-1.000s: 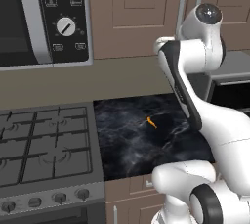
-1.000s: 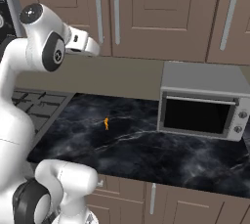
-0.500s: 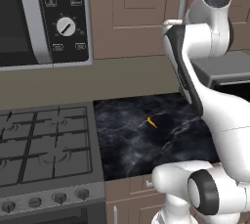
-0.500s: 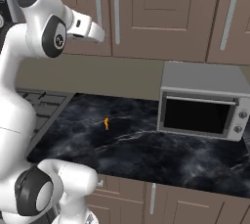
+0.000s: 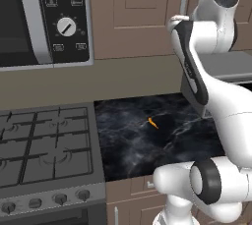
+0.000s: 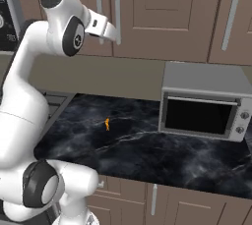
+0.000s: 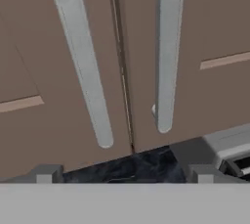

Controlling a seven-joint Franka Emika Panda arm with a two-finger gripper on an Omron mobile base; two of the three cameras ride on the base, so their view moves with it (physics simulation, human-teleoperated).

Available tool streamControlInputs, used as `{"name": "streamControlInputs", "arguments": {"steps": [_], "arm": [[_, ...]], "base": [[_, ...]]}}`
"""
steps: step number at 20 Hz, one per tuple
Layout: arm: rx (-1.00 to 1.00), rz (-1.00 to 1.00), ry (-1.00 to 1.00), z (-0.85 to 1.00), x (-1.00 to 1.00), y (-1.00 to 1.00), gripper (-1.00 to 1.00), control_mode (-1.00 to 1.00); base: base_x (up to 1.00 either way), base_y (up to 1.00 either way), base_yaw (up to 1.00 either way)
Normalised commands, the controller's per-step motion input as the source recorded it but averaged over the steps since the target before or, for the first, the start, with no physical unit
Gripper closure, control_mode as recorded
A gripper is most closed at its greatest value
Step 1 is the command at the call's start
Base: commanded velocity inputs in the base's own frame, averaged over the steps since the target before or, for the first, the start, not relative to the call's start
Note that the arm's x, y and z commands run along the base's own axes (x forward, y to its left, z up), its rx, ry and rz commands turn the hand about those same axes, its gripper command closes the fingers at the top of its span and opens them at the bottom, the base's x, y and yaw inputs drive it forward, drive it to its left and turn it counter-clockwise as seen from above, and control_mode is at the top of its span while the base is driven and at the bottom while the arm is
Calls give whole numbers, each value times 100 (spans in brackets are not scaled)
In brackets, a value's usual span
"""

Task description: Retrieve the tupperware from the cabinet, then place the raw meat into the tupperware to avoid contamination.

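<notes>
The cabinet (image 6: 162,13) hangs above the counter with both doors closed. Its two long silver handles (image 7: 80,56) (image 7: 166,52) run side by side on either side of the door seam. My gripper (image 6: 116,33) is raised in front of the lower ends of those handles, just short of the doors. In the hand view the gripper (image 7: 124,174) is open, its tips wide apart with nothing between them. The raw meat (image 5: 153,123) (image 6: 108,124) is a tiny orange sliver lying on the black marble counter. The tupperware is out of view.
A grey toaster oven (image 6: 204,103) stands on the counter at the right. A microwave (image 5: 44,17) hangs at the left above a gas stove (image 5: 44,145). Another cabinet door with a bar handle (image 6: 231,15) is further right.
The arm has lifted the hand and carried it closer to the cabinet doors, up to the handles. The meat has not moved.
</notes>
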Motion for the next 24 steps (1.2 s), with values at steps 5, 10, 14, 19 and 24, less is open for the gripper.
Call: {"name": "streamControlInputs", "arguments": {"steps": [5,10,14,19,24], "arm": [[0,3,1,0,39,2,-100,-100],[0,3,1,0,34,19,-100,-100],[-1,3,1,0,33,19,-100,-100],[-1,2,1,-6,34,5,-100,-100],[-2,1,1,-16,27,-9,-100,-100]], "base": [[0,0,0],[0,0,0],[0,0,0],[0,0,0],[0,0,0]]}}
